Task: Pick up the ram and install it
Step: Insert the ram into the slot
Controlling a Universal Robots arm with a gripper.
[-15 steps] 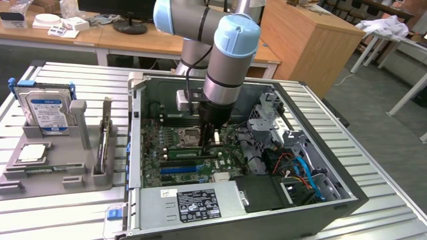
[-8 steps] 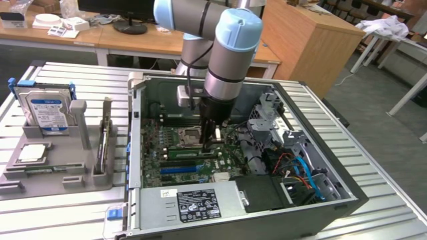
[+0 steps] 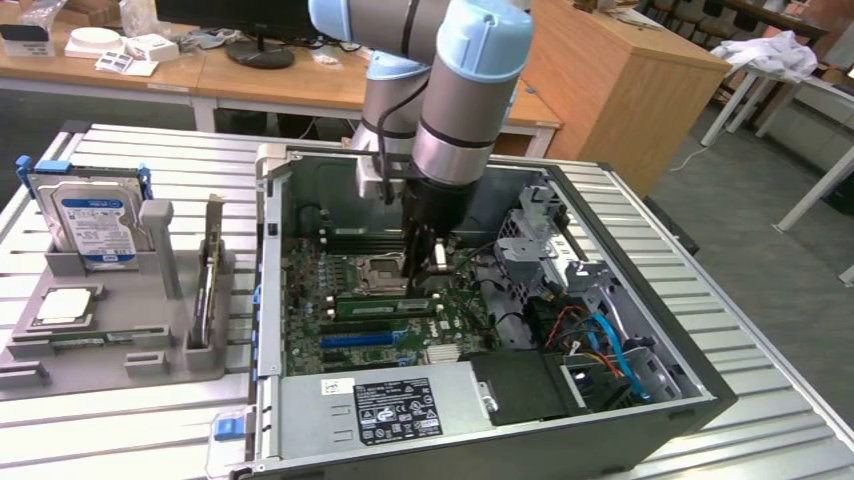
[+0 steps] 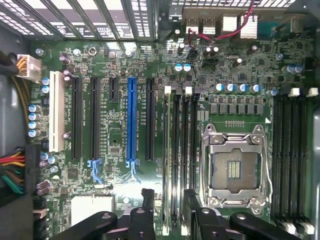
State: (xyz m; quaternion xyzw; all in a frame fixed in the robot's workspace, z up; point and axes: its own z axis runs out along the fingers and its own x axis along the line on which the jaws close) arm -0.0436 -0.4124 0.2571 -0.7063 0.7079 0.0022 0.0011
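The ram point(image 3: 384, 305) is a long green stick standing on edge in a memory slot of the motherboard point(image 3: 350, 335), beside the bare processor socket point(image 3: 378, 270). My gripper point(image 3: 424, 268) hangs inside the open computer case just above and behind it, open and holding nothing. In the wrist view the black fingers point(image 4: 147, 200) stand apart on either side of the row of memory slots point(image 4: 179, 150) next to the socket point(image 4: 235, 170). The ram shows there as a thin edge in one slot point(image 4: 172, 155), with nothing between the gripper point(image 4: 169, 197) fingertips.
The case walls point(image 3: 274, 270) surround the board. A drive cage and cables point(image 3: 587, 320) crowd the exterior view's right side, with the power supply point(image 3: 387, 410) in front. A grey tray point(image 3: 107, 360) at the left holds a hard drive point(image 3: 94, 225), a processor chip point(image 3: 64, 305) and a thin upright board point(image 3: 207, 285).
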